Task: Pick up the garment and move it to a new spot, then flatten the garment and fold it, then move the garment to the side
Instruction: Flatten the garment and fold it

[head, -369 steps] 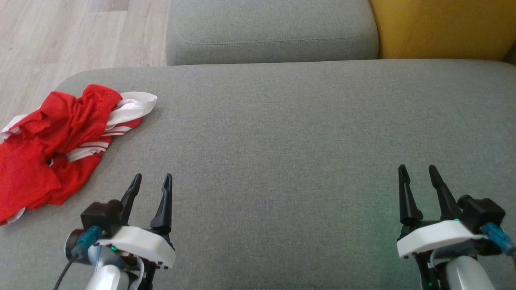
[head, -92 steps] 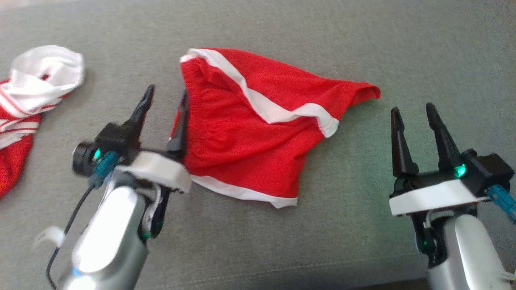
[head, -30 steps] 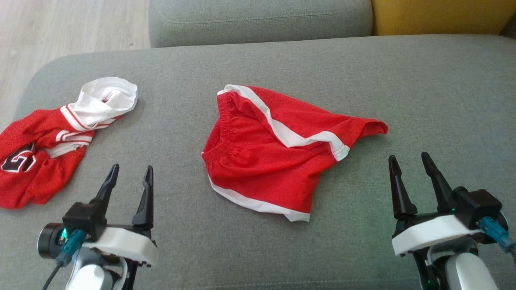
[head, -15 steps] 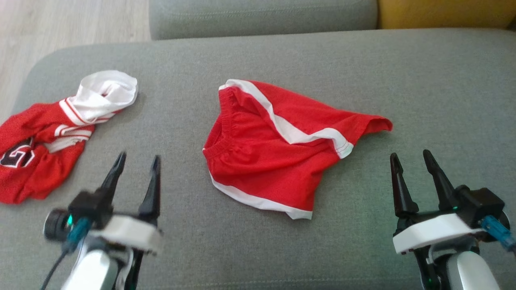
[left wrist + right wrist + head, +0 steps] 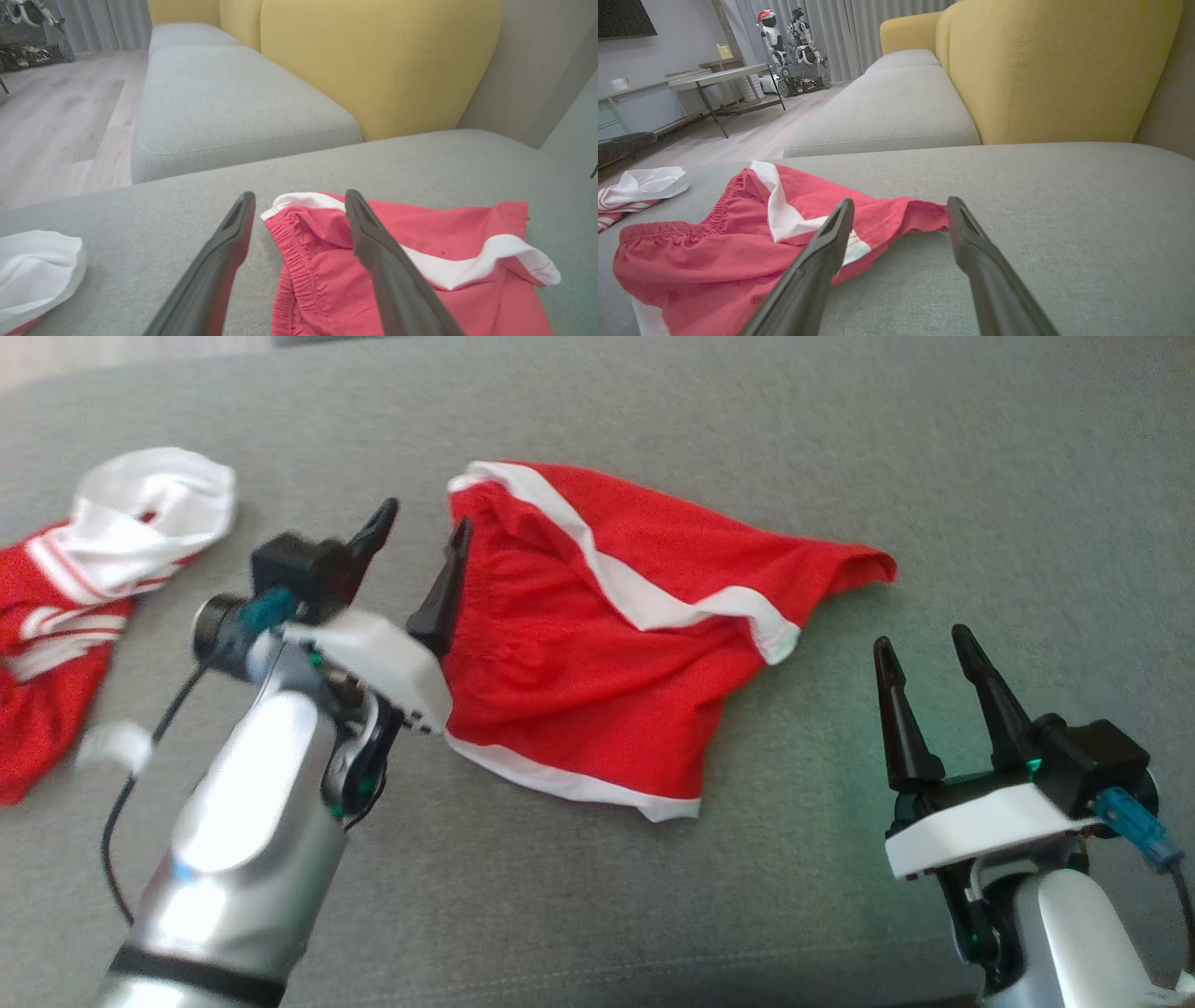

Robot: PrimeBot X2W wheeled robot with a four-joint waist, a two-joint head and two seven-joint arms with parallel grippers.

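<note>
Up to the waistband of the red shorts (image 5: 597,644), lying rumpled at the centre of the grey cushion (image 5: 840,896), your left gripper (image 5: 425,515) had moved, jaws wide and empty like your right gripper (image 5: 922,639), so you risked pinching one layer and bunching them further

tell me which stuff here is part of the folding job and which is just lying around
In the job: red shorts; left claw, open by the waistband; right claw, open.
Lying about: red and white jersey; yellow sofa back.
</note>
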